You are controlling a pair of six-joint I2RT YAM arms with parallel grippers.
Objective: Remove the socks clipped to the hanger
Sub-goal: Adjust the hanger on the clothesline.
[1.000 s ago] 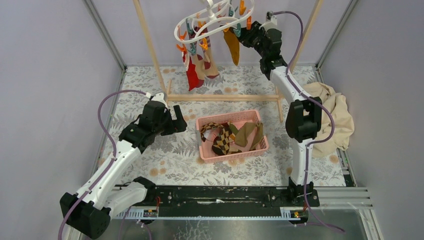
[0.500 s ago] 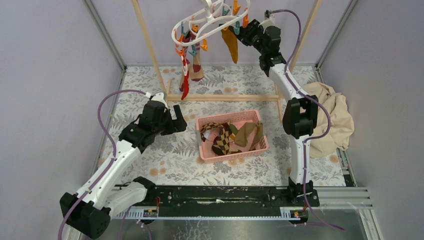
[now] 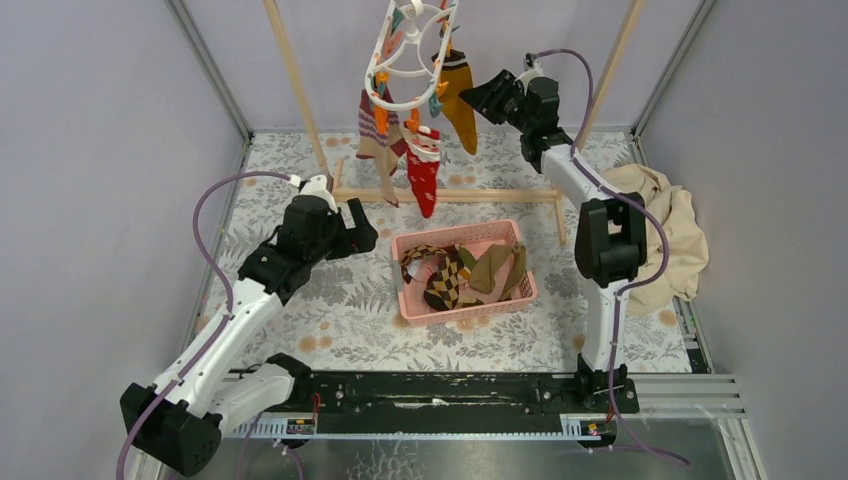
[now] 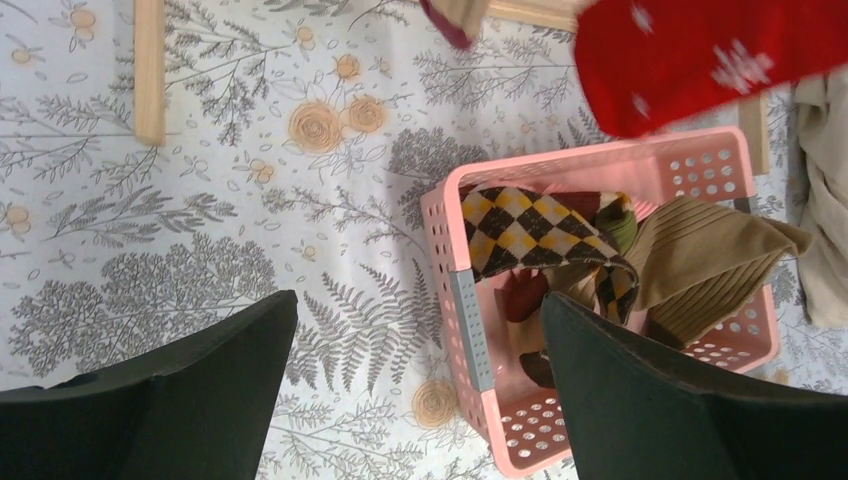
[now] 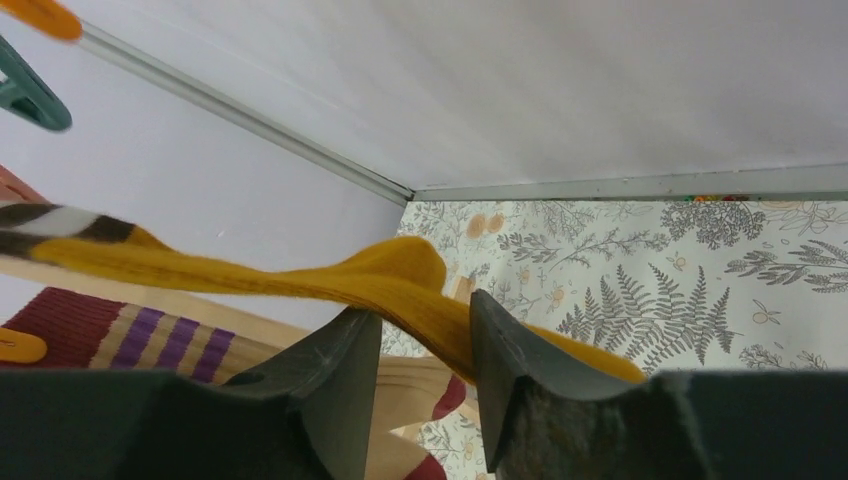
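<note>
The white hanger (image 3: 405,50) hangs tilted from the wooden rack, its clips holding a mustard sock (image 3: 460,95), a maroon-striped sock (image 3: 372,125) and a red Santa sock (image 3: 424,170). My right gripper (image 3: 482,97) is raised just right of the mustard sock. In the right wrist view its jaws (image 5: 425,310) stand apart, and the mustard sock (image 5: 300,275) runs loosely across the gap at the tips. My left gripper (image 3: 355,235) hovers wide open over the table left of the basket, holding nothing (image 4: 418,300). The red sock (image 4: 700,50) dangles to its right.
A pink basket (image 3: 510,232) in the middle of the table holds argyle (image 4: 530,230) and brown socks. The rack's wooden base bar (image 3: 450,195) lies behind it. A beige cloth (image 3: 665,235) is heaped at the right wall.
The hanger has swung and turned, and its socks have swung right towards the basket. My right gripper's jaws have widened and pulled a little away from the hanger. The left arm barely shifted.
</note>
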